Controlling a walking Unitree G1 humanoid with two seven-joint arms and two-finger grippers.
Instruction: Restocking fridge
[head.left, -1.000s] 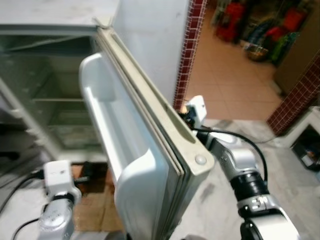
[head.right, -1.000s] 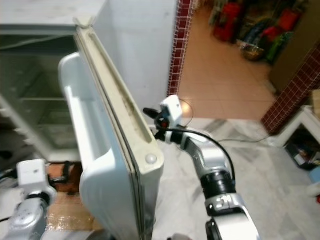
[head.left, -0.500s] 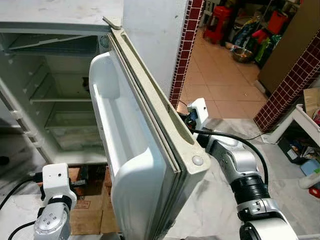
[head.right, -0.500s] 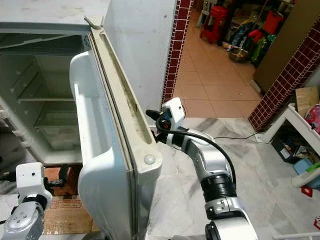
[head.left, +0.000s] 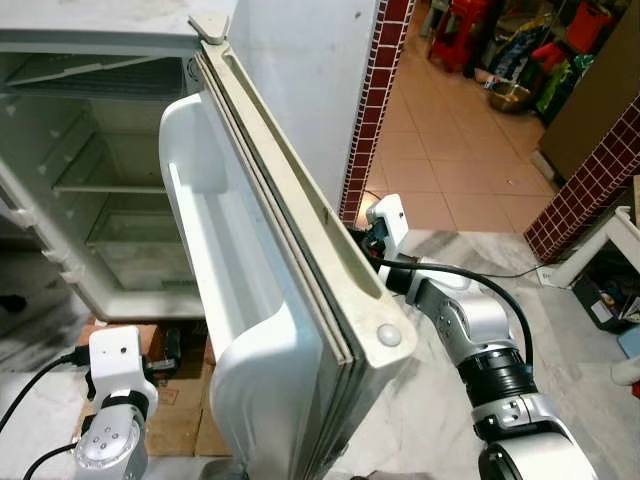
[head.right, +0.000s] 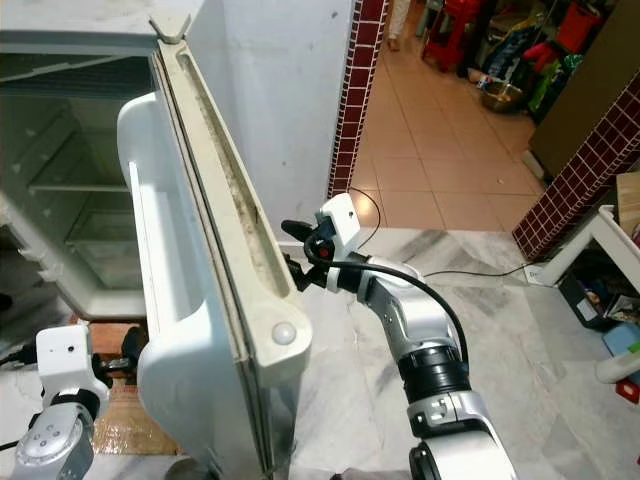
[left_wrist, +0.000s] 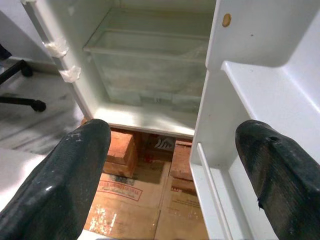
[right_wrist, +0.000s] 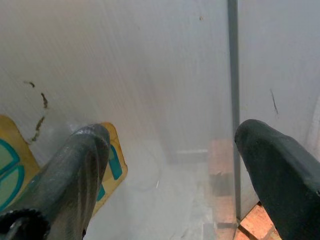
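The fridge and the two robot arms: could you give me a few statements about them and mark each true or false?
1. The fridge door stands open. True.
2. The fridge shelves are packed with food. False: the shelves and the drawer look bare.
3. The right gripper is at the outer face of the door. True.
4. The left gripper is shut on a bottle. False: its fingers are spread apart with nothing between them.
5. Bricks and cardboard lie under the fridge. True.
6. The floor beyond the doorway is green carpet. False: it is orange-brown tile.
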